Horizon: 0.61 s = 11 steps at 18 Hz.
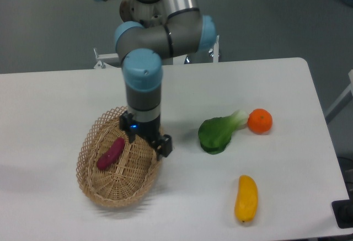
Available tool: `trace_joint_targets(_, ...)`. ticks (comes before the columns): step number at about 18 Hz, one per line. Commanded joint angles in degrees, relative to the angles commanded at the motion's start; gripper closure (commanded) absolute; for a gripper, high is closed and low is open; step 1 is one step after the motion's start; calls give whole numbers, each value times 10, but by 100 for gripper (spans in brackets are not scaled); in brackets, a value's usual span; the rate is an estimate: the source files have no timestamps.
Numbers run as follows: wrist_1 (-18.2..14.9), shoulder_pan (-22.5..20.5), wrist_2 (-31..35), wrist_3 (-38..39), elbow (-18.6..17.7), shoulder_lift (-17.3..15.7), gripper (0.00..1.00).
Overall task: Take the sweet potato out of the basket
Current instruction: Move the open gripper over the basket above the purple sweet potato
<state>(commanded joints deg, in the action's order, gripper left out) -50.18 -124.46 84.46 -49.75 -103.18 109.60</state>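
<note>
White counter (66, 97), grey wall behind. One sweet potato (111, 153) lies inside one wicker basket (91, 188), left of center. Claw (144, 142) low over basket's right side, beside potato; finger spread unclear. Right: one leafy green (218, 133), one orange (260, 121), one yellow fruit (246, 198).

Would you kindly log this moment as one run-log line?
phase: approach | claw: over basket, state unclear | sweet potato: lying in basket, not gripped | status: pick not done

Purple sweet potato (111, 153) inside wicker basket (95, 188)
</note>
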Motion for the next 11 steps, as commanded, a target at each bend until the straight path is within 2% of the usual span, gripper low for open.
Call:
trace_joint_targets(3, 5, 4, 3, -4, -33, -1, 0)
trace_joint_targets(11, 5, 17, 3, 47, -36, 12, 0)
